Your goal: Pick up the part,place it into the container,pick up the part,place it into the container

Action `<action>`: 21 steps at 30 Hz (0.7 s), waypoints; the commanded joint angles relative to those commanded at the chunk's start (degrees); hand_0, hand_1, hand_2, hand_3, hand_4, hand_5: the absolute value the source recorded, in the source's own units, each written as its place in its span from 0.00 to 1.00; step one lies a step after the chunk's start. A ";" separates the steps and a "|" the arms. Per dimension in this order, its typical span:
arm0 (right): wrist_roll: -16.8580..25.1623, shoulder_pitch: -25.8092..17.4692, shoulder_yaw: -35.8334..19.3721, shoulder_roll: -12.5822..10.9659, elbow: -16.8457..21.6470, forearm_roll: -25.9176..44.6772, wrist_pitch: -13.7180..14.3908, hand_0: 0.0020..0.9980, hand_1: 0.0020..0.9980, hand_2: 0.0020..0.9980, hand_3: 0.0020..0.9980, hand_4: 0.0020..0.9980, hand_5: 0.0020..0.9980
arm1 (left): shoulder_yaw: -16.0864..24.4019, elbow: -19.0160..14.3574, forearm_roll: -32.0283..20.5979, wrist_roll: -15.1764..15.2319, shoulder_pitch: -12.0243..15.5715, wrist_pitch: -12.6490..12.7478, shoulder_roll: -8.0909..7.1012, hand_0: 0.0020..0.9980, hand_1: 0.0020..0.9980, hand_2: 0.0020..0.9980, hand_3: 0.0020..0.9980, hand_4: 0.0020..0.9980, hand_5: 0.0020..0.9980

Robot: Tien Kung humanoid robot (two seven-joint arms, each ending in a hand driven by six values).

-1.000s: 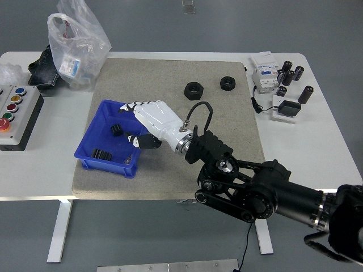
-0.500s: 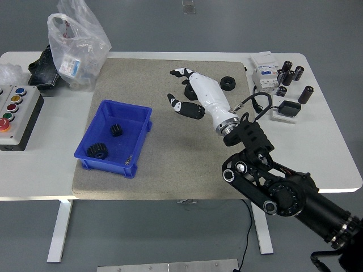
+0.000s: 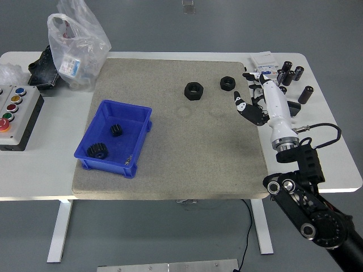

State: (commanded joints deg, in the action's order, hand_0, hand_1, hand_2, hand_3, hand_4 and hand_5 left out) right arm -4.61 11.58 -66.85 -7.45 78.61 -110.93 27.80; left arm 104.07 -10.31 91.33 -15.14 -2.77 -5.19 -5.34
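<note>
Right hand (image 3: 256, 97) empty, fingers spread, hovering at mat's (image 3: 170, 164) right edge. Two gears (image 3: 106, 140) in blue bin (image 3: 138, 152); two nuts (image 3: 210, 86) waiting nearby, likely next.

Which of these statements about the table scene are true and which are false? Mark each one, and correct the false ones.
1. Two gears lie in the blue bin. True.
2. The right hand grips a nut. False: its fingers are spread and hold nothing.
3. Two black nuts sit on the mat, outside the bin. True.
4. The plastic bag is at the table's right end. False: it is at the far left.
5. The left hand reaches into the bin. False: no left hand is in view.
</note>
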 joint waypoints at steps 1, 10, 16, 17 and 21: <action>-0.21 -1.09 -0.59 -0.17 0.16 -1.19 -0.21 0.41 0.63 0.71 0.72 0.64 0.23 | -0.18 0.00 -0.32 0.35 -0.04 0.00 -0.11 0.66 0.55 0.56 0.71 0.62 0.23; 1.02 -4.15 -4.65 -0.54 0.14 -2.23 -0.89 0.41 0.63 0.71 0.71 0.63 0.24 | -9.64 0.00 -8.52 4.61 -1.01 -0.50 -1.52 0.66 0.55 0.56 0.71 0.62 0.23; 3.53 -4.77 -6.48 -0.58 -0.03 1.09 -0.62 0.41 0.63 0.71 0.71 0.63 0.23 | -14.30 0.00 -9.97 4.38 -0.99 -0.64 -2.11 0.66 0.55 0.56 0.71 0.62 0.23; 4.00 -4.89 -6.74 -0.54 0.01 1.59 -0.56 0.41 0.63 0.71 0.70 0.63 0.22 | -14.44 0.00 -9.97 4.32 -0.92 -0.63 -2.25 0.66 0.55 0.56 0.71 0.62 0.23; 5.48 -5.53 -7.83 -0.27 -0.08 3.69 -0.43 0.41 0.63 0.71 0.70 0.63 0.22 | -14.33 0.00 -9.71 3.99 -0.87 -0.60 -2.89 0.66 0.55 0.56 0.71 0.62 0.23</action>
State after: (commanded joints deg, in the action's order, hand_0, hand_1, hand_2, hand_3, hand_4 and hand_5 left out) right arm 0.87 6.05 -74.68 -7.72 78.53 -107.24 27.37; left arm 89.73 -10.31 81.62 -11.15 -3.64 -5.79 -8.23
